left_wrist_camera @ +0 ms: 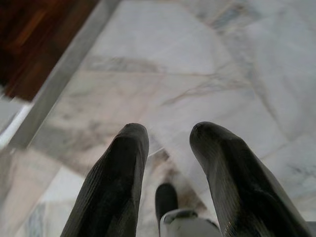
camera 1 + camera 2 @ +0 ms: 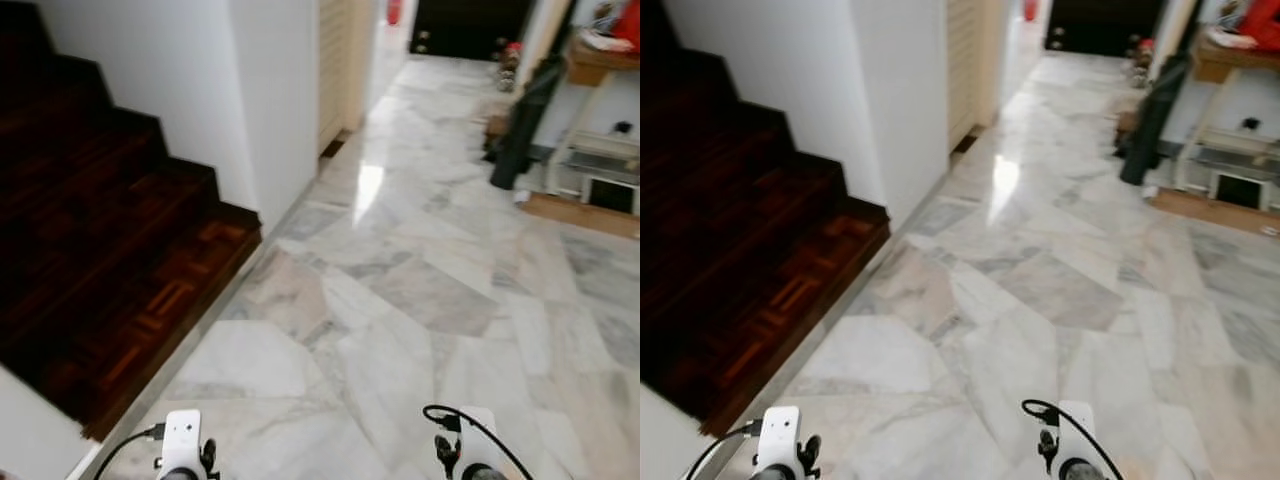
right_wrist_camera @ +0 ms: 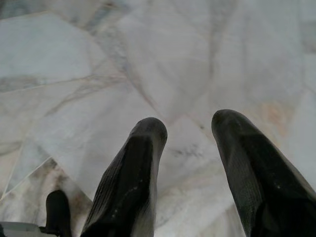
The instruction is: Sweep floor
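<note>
At the far end of the hallway, detail gives out: a dark doorway (image 2: 470, 28) stands beyond the bright floor, and the objects at its foot are too small and blurred to name. Along the right wall a long black bag or cover (image 2: 524, 115) leans upright beside a white shelf unit (image 2: 600, 165), whose contents are cut off by the frame edge and hard to make out; something red sits on the wooden top above it. No broom can be made out among these things. Underfoot is a polished marble floor (image 2: 400, 290) of irregular grey, white and pinkish slabs, with a patch of glare partway down the corridor. To the robot's left a dark wooden staircase (image 2: 110, 250) with parquet treads climbs away, bordered by a pale stone edging strip and backed by a white wall (image 2: 270, 90). Both arms show just their wrists at the bottom of the head views, each with a white housing and a black cable. The left gripper (image 1: 168, 136) hangs above the marble close to the stair edging, its two black fingers (image 1: 118, 182) parted by a moderate gap and holding nothing — bare floor shows between them. The right gripper (image 3: 190, 128) hangs over open marble likewise, fingers (image 3: 136, 177) apart, nothing between them and touching nothing.
</note>
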Robot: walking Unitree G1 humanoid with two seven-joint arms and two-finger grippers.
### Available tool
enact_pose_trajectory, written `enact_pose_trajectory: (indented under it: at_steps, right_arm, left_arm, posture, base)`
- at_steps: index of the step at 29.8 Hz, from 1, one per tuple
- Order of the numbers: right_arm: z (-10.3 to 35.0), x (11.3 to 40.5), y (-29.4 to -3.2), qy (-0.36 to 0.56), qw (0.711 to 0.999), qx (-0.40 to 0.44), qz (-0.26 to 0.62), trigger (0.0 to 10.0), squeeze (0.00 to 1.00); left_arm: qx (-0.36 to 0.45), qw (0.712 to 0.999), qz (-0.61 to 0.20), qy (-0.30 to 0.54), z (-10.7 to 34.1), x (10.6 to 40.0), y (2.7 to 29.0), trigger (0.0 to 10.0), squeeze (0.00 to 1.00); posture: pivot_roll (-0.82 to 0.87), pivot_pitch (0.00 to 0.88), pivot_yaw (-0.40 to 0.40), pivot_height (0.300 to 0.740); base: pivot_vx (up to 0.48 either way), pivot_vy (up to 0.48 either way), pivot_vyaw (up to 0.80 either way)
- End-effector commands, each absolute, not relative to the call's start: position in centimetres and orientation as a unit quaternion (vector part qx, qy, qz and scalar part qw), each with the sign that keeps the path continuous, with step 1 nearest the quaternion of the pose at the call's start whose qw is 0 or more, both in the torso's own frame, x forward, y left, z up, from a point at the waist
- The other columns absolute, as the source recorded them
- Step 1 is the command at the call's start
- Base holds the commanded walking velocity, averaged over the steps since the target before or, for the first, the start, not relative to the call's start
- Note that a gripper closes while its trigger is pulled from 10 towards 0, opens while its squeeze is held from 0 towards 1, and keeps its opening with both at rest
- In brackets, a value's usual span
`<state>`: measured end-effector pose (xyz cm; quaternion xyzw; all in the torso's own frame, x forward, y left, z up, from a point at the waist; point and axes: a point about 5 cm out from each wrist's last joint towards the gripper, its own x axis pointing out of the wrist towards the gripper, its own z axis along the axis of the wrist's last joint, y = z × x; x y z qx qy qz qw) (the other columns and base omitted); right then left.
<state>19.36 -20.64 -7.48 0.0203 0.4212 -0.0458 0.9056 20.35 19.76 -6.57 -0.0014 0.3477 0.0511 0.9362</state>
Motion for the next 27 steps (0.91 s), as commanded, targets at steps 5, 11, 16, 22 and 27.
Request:
enact_pose_trajectory:
  at_steps: [5,11,16,22,27]
  right_arm:
    - [-7.8,19.4,-19.1,0.43,0.902,0.026,-0.039,10.0,0.0]
    - [-8.0,19.4,-17.4,0.433,0.901,0.024,-0.028,10.0,0.0]
    - [-8.0,19.5,-17.2,0.435,0.9,0.02,-0.03,10.0,0.0]
    - [-7.8,19.7,-17.7,0.436,0.899,0.021,-0.037,10.0,0.0]
    - [-7.7,19.3,-20.2,0.441,0.896,0.022,-0.054,10.0,0.0]
  left_arm:
    - [0.002,0.939,0.046,0.34,-6.2,20.9,19.8,10.0,0.0]
    - [0.0,0.94,0.048,0.337,-6.2,21.0,19.9,10.0,0.0]
    - [0.001,0.94,0.047,0.339,-6.2,20.9,19.9,10.0,0.0]
    - [0.01,0.939,0.042,0.341,-6.2,20.8,20.4,10.0,0.0]
    - [0.013,0.94,0.04,0.338,-6.0,21.1,20.6,10.0,0.0]
  posture:
    - [-0.02,0.0,-0.01,0.74]
    - [-0.02,0.0,-0.012,0.74]
    - [-0.01,0.0,-0.006,0.74]
    - [-0.01,0.0,0.013,0.74]
    - [-0.02,0.0,0.026,0.74]
  base:
    - [0.0,0.0,-0.79]
    - [0.0,0.0,-0.79]
    - [0.0,0.0,-0.79]
    - [0.0,0.0,-0.79]
    - [0.0,0.0,-0.79]
